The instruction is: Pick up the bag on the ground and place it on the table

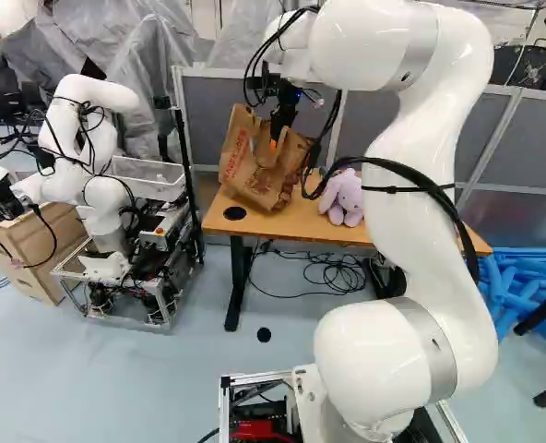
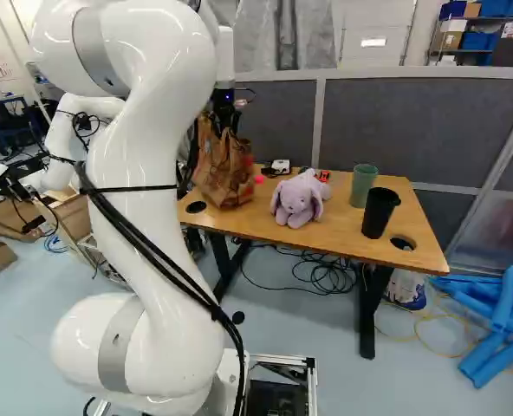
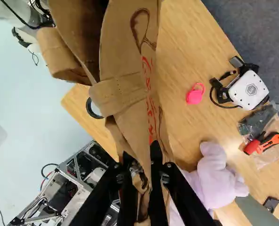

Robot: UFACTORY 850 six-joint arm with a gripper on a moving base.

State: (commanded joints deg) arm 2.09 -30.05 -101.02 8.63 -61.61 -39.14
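A brown paper bag (image 1: 255, 173) is being grasped by the jaws (image 1: 278, 129), its creased paper pinched between them. It is tilting over the left end of the desk (image 2: 339, 234) in both base views; whether its bottom is touching the wood is unclear. A purple plush rabbit (image 2: 298, 199) is sitting near it on the desk, with a green cup (image 2: 363, 185) and a black cup (image 2: 380, 212) standing beyond. Another robot (image 1: 102, 194) is standing at the left of the left base view.
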